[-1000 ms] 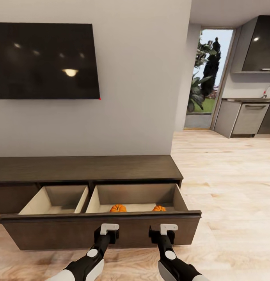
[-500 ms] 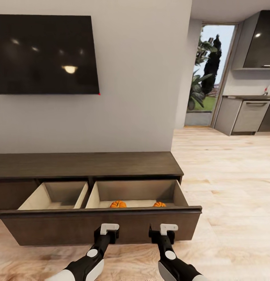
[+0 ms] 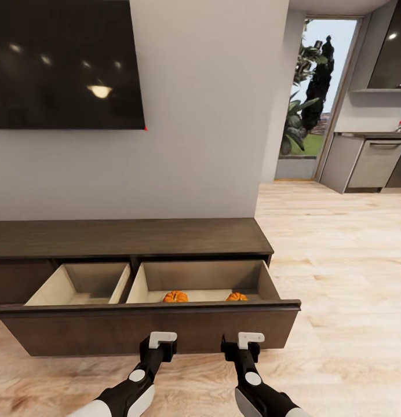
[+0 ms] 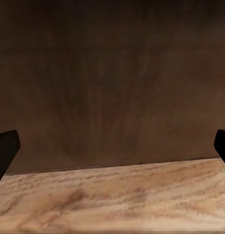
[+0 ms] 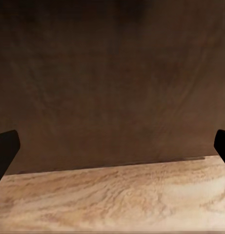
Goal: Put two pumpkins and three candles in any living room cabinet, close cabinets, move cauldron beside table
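Two pumpkins (image 3: pixel 175 296) (image 3: pixel 236 296) lie in the open drawer (image 3: pixel 148 330) just ahead of the hands, one beyond the left hand (image 3: pixel 158 346), the other beyond the right hand (image 3: pixel 242 347). That makes two hands. One cabinet (image 3: pixel 131 238) stands in front of them. The drawer has two compartments; both pumpkins sit in the one nearer the right hand. One black screen (image 3: pixel 64 63) hangs above.

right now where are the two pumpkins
In the head view both pumpkins sit inside the right-hand compartment of the cabinet's open drawer, just behind its front panel, below the TV.
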Available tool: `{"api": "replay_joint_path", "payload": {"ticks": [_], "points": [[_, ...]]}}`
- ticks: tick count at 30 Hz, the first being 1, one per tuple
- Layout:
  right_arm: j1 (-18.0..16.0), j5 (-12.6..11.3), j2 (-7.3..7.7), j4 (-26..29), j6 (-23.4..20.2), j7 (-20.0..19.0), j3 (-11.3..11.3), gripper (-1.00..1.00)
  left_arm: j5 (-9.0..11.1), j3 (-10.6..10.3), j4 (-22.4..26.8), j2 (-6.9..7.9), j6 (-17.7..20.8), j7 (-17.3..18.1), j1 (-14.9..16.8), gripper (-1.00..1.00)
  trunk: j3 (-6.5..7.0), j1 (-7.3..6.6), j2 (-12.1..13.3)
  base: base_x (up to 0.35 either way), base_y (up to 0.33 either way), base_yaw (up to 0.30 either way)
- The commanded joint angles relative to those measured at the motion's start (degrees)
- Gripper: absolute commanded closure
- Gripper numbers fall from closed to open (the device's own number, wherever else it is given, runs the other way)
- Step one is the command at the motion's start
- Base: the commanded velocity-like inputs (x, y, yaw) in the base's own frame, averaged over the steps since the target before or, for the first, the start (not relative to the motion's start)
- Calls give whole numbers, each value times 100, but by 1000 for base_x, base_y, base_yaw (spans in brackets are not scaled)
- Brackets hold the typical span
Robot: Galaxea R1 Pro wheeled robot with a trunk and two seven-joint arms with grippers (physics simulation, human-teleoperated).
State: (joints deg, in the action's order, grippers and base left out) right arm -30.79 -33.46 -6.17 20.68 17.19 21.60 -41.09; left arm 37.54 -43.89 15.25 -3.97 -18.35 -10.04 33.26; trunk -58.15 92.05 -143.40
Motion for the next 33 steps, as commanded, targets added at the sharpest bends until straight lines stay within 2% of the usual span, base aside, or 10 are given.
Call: {"api": "replay_joint_path", "payload": {"ticks": [1,20,33], "points": [[-6,-56,2,-2,30,28,-49,-100,29,-49,1,0,-20,-41,5,-100,-5,-1,-2,0,0,0],[-6,-28,1,19,21,27,-64,-100,-3,-51,-4,-7,-20,-41,5,-100,-5,-1,-2,54,0,0],[-6,-24,2,15,21,26,-64,-100,-10,-51,-4,-7,-19,-41,5,-100,-5,-1,-2,159,0,0]]}}
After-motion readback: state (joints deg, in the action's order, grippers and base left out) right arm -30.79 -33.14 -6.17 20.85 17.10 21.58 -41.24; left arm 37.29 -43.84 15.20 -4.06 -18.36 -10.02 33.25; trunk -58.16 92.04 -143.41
